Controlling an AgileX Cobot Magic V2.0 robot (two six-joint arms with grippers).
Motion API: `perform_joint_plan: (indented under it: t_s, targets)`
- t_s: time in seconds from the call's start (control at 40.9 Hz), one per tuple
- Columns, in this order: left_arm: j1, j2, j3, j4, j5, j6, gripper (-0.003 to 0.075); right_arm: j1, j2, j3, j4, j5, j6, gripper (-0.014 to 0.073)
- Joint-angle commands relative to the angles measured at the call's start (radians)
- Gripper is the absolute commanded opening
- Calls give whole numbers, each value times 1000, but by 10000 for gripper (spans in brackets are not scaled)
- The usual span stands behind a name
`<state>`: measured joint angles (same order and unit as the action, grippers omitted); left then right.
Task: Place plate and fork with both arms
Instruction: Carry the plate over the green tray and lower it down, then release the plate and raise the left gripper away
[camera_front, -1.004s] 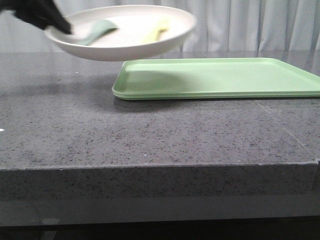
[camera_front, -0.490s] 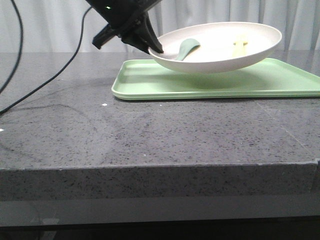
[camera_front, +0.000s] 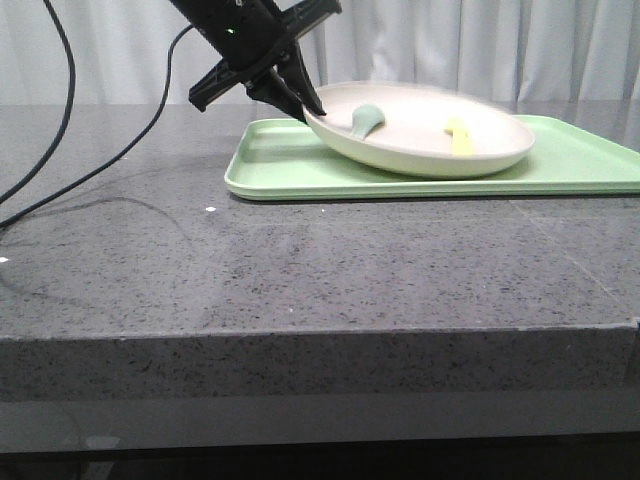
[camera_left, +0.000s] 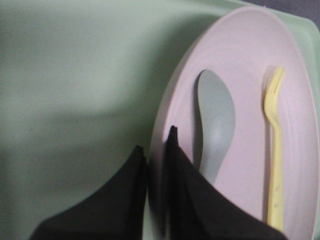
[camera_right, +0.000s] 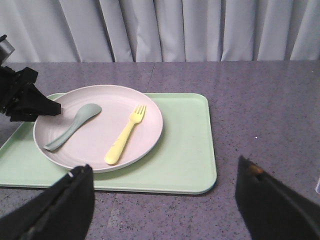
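**Plate on tray, left gripper on its rim**

Plate (camera_front: 420, 130) sits on the green tray (camera_front: 560, 170), toward the tray's left half. In the front view its left edge looks a touch higher than the right; whether the base rests fully flat cannot be told.

Left gripper (camera_front: 300, 100) reaches in from upper left, black, cable trailing behind over the table (camera_front: 300, 270). Its fingers (camera_left: 185, 200) are pinched on the plate's near-left rim: in the left wrist view one finger lies inside the dish, the other outside over the tray, rim between them.

Fork (camera_right: 126, 134) lies inside the plate, right of centre, tines pointing toward the curtain (camera_right: 200, 30), handle toward the camera side. Pale yellow, flat on the plate's floor. Left wrist view shows it running along the dish near the far rim from the fingers, not touching them.

Spoon (camera_right: 74, 125), dull blue-green, also in the plate, left of the fork and apart from it. Handle end lies close to the left gripper's inner finger; contact cannot be told.

Right gripper (camera_right: 165, 205) is seen only from its own wrist view: two dark fingers spread wide apart, nothing between them, hovering above the table on the near side of the tray. It touches neither tray nor plate.
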<state>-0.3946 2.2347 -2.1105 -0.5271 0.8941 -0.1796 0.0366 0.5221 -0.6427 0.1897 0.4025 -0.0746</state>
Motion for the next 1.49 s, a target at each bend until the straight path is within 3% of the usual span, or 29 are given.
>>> perform_joint_plan:
  t_s: [0.0, 0.294, 0.49, 0.539, 0.685, 0.832, 0.979, 1.224, 1.346, 1.469]
  targets:
    - [-18, -72, -36, -1, -60, -34, 109, 2, 8, -35, 3, -77, -10, 601]
    - [-5, -78, -36, 4, 11, -27, 117, 2, 8, -35, 3, -78, -10, 601]
    - [19, -136, -63, 12, 33, 32, 267, 2, 8, -35, 3, -78, -10, 601]
    - [24, -158, -75, 13, 38, 72, 270, 2, 8, -35, 3, -78, -10, 601]
    - [29, -217, -85, 134, 86, 130, 190, 2, 8, -35, 3, -78, -10, 601]
    - [29, -246, -85, 334, 236, 130, -18, 2, 8, -35, 3, -70, -10, 601]
    - [29, -265, -85, 430, 379, 130, -18, 2, 8, -35, 3, -64, -10, 601]
    - [42, -430, 127, 553, 378, 128, -18, 2, 8, -35, 3, -46, -10, 601]
    - [89, -558, 300, 573, 304, 124, -18, 2, 8, -35, 3, -48, -10, 601]
    - [155, -709, 508, 572, 147, 95, -18, 2, 8, -35, 3, -48, -10, 601]
